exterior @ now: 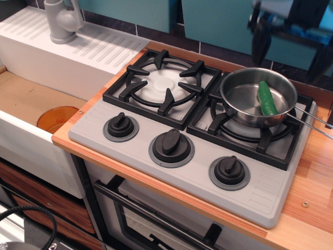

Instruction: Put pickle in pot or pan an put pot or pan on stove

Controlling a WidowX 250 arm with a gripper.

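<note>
The green pickle (267,99) lies inside the shiny steel pan (240,97), against its right side. The pan stands on the right burner grate of the grey stove (151,133), with its wire handle (312,122) reaching out to the right. My gripper (287,46) is high above the pan at the top right edge of the view, blurred by motion. Its two dark fingers (258,41) stand wide apart, open and empty, clear of the pan and the pickle.
The left burner grate (162,83) holds nothing. Three dark knobs (171,143) line the stove's front. An orange disc (57,119) lies in the sink at the left, with a grey faucet (62,21) behind it. Wooden counter (312,182) runs along the right.
</note>
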